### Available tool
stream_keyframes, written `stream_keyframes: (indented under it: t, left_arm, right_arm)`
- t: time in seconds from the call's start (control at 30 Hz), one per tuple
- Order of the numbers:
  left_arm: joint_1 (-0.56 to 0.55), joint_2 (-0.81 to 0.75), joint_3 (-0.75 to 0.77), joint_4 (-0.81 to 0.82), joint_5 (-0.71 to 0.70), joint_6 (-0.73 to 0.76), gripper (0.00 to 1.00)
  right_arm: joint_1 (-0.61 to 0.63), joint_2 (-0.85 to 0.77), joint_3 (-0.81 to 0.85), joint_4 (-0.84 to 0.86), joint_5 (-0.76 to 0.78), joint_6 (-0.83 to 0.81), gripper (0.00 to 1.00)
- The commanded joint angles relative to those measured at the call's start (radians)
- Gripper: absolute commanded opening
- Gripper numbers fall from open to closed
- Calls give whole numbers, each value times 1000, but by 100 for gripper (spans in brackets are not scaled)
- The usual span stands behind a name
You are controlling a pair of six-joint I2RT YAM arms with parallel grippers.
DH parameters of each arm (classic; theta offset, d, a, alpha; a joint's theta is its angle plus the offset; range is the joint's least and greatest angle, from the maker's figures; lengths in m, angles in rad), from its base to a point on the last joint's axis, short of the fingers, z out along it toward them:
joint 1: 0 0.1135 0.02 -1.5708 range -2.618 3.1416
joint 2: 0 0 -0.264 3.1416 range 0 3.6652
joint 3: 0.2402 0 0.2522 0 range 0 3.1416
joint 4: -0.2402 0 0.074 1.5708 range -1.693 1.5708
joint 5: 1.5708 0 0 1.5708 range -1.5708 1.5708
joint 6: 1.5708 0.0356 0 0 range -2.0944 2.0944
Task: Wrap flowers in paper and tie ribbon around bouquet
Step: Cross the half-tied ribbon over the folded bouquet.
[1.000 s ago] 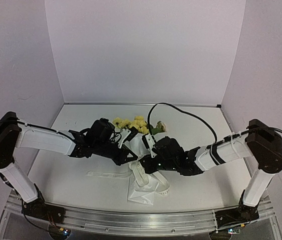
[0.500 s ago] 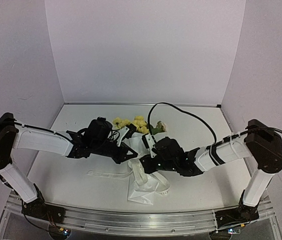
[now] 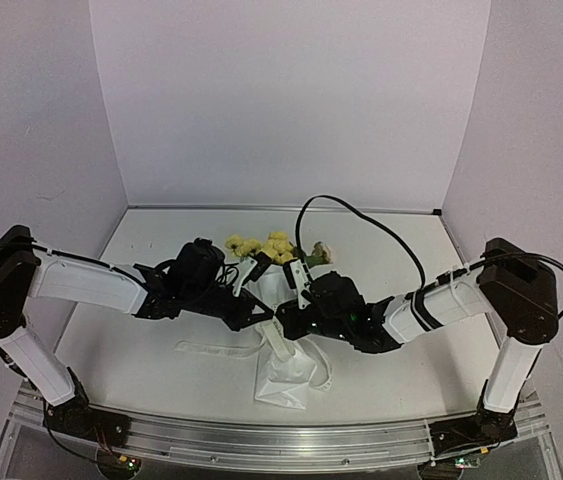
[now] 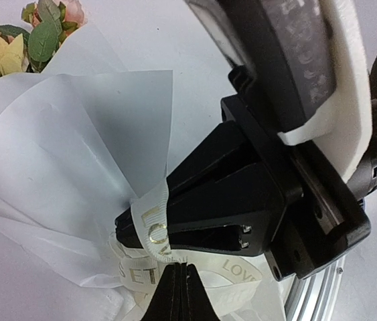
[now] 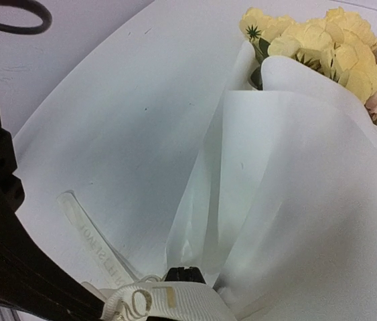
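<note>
Checking the left gripper [image 4: 182, 284] first: fingers? — Ana

Pressed together, no gap btwn the tips. The ribbon [image 4: 149, 224] sits right at those tips, touching. Can't tell if any of it is caught. — Ben

And the right gripper [image 5: 185, 274]? — Ana

Closed tight too. In the left wrist view the ribbon lies across its tips, lettering facing out. Clamped or just draped, can't tell. Both sets of tips are close together, pointing at each other. — Ben

Where's the bouquet [image 3: 283, 372]? — Ana

Lying on the table [image 3: 141, 260], directly under both sets of fingers. The paper [image 5: 295, 214] fans out beyond the right tips as a cone. The flowers [image 5: 322, 47] poke out of its far end, well past the fingers. The ribbon loops at the cone's narrow part, approx where the tips meet. — Ben

Loose end? — Ana

One tail lies flat on the table, off toward the left arm's side of the right fingers, apart from the paper. — Ben
</note>
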Motion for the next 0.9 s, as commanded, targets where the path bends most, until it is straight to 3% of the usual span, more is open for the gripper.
stream_keyframes:
  t: [0.0,0.17,0.37,0.7,0.87]
  left_arm:
    - [-2,8,17,-6,-20,-18,3]
    - [-3,0,29,-31,-51,-18,23]
    - [-1,-57,48,-49,-86,-22,38]
    - [0,-155,33,-45,-107,-10,46]
    - [9,-180,15,-48,-262,-28,48]
  right_arm:
    - [-4,3,1,77,44,-27,0]
    - [-4,8,-4,90,22,-22,0]
    - [-4,15,-7,101,12,-31,0]
    - [-4,26,0,103,7,-33,0]
    - [-4,28,3,103,8,-33,0]
